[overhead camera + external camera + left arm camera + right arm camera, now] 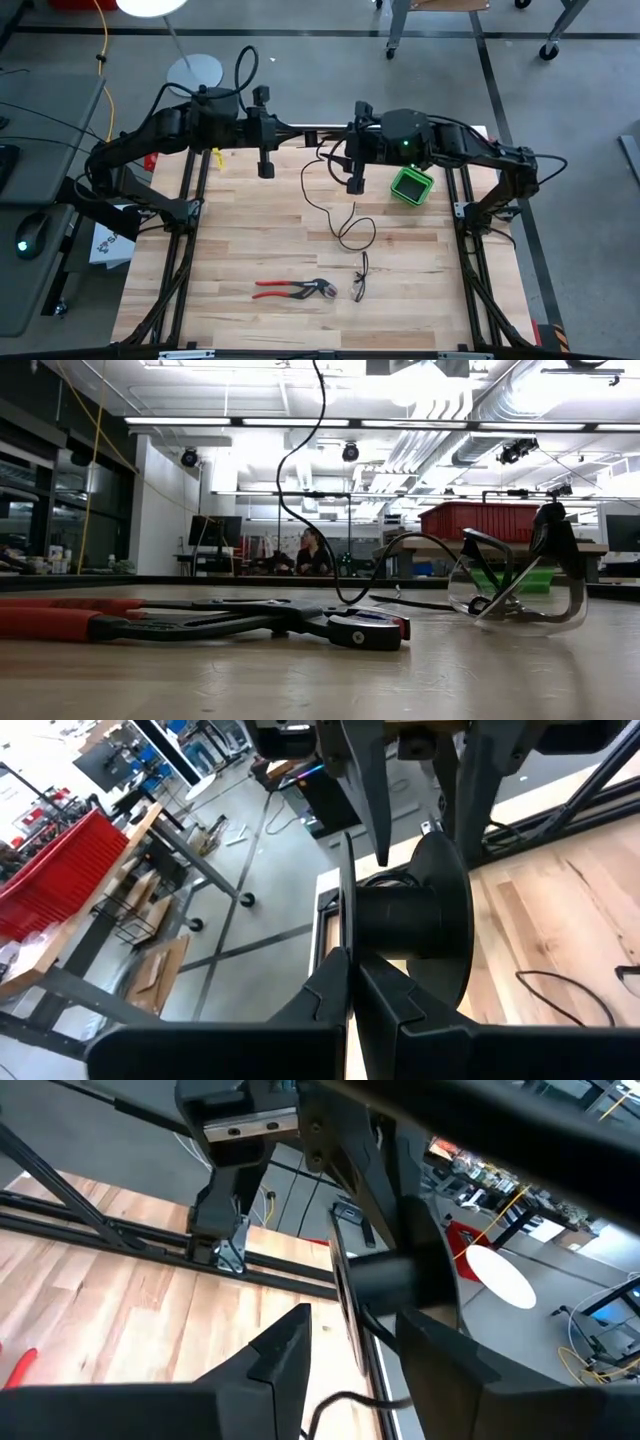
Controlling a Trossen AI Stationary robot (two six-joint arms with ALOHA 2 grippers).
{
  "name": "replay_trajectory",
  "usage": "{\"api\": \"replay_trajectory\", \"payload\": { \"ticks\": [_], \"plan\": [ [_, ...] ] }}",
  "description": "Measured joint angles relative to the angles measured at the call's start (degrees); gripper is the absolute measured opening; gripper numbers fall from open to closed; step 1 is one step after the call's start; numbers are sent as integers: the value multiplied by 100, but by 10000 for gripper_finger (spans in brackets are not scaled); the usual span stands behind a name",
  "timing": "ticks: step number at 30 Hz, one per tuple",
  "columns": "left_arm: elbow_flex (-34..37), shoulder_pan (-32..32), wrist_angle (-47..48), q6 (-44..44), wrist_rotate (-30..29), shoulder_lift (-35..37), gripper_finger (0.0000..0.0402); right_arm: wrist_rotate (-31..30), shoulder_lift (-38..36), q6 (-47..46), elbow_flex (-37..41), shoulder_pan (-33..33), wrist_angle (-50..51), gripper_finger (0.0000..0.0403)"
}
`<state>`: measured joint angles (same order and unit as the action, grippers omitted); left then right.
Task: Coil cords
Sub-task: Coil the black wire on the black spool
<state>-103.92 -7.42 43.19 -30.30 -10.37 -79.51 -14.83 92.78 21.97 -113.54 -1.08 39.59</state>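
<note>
Bench [250, 250]: pale wood planks, visible grain, matt. Pliers [295, 290]: red, apparently plastic-coated grips, dark metal head. Cord [325, 205]: thin, black, smooth. Safety glasses [515, 595]: clear glossy plastic.
</note>
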Motion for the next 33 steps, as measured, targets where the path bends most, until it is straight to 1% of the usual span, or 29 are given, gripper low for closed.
{"api": "replay_trajectory", "payload": {
  "ticks": [3,6,8,11,12,15,17,19,23,26,28,29,31,33],
  "plan": [
    [0,0,-37,3,0,-48,0,-20,45,-1,0,0,0,134],
    [0,0,-81,9,41,-74,0,-123,84,4,0,0,-7,112],
    [0,0,-111,9,50,-85,0,-191,87,1,0,0,-3,86],
    [0,0,-105,17,44,-89,0,-278,87,-25,0,-9,-2,24],
    [0,0,-109,38,55,-89,0,-284,87,-49,-2,-10,-12,13],
    [0,0,-119,178,-49,-89,5,-330,71,-238,-2,-13,18,6],
    [0,2,-119,220,-127,-89,16,-349,67,-306,-2,-13,17,3],
    [-1,2,-3,223,-339,-88,30,-389,67,-418,-2,-13,70,2],
    [-147,4,651,311,-869,-37,69,-458,54,-438,-2,-9,190,1],
    [-367,-2,1390,738,-1137,37,98,-472,47,-434,-2,12,285,1],
    [-443,-30,1641,1336,-967,166,115,-466,30,-414,-2,35,295,1],
    [-446,-59,1641,1692,-698,242,123,-428,19,-414,-2,56,282,1],
    [-442,-117,1497,2341,61,358,135,-295,14,-417,-2,108,267,0],
    [-362,-128,1215,2641,518,383,145,-49,15,-522,-2,160,267,0]
  ]
}}
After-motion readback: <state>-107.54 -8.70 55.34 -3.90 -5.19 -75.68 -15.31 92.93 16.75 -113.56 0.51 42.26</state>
